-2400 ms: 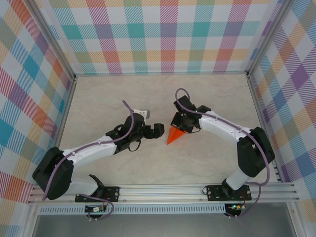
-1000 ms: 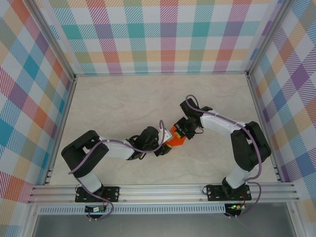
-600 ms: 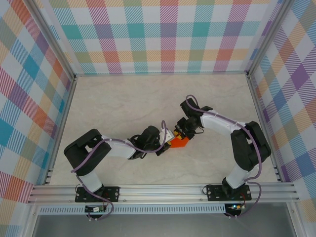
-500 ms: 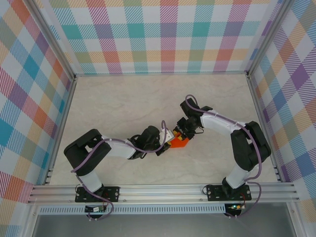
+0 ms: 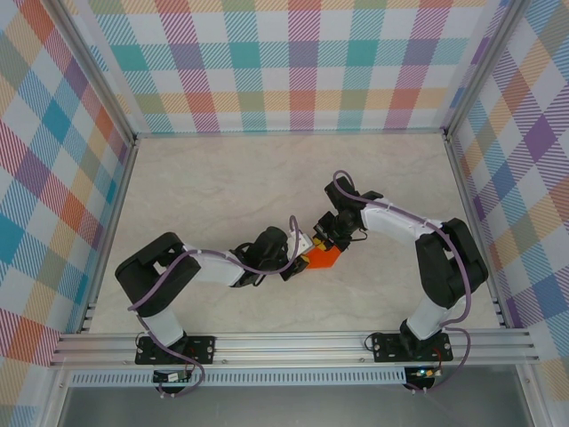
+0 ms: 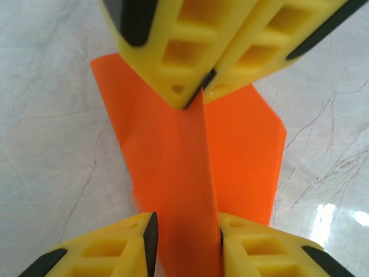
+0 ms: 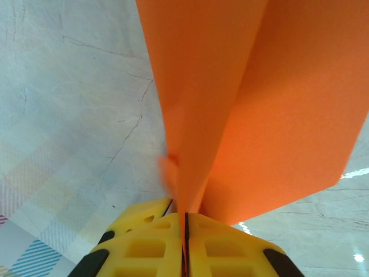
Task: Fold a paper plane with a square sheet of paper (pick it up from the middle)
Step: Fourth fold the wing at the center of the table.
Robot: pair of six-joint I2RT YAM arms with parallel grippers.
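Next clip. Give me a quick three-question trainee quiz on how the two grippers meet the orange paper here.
1. True or false: the right gripper is shut on the raised centre fold of the thin bright orange folded paper.
2. The left gripper is: A) straddling that same fold; B) parked off the paper; C) under the paper.
3. What surface is beneath the paper?
Key: 1 true; 2 A; 3 the pale marbled table.

"What is this place, a workshop?"

"A robot lab, I'd say. Look: the left arm (image 5: pixel 210 267) and right arm (image 5: pixel 400 229) bolted to a metal rail (image 5: pixel 293 342), a marble-look table (image 5: pixel 204 182), and checked walls (image 5: pixel 302 62) boxing it in like a test booth."
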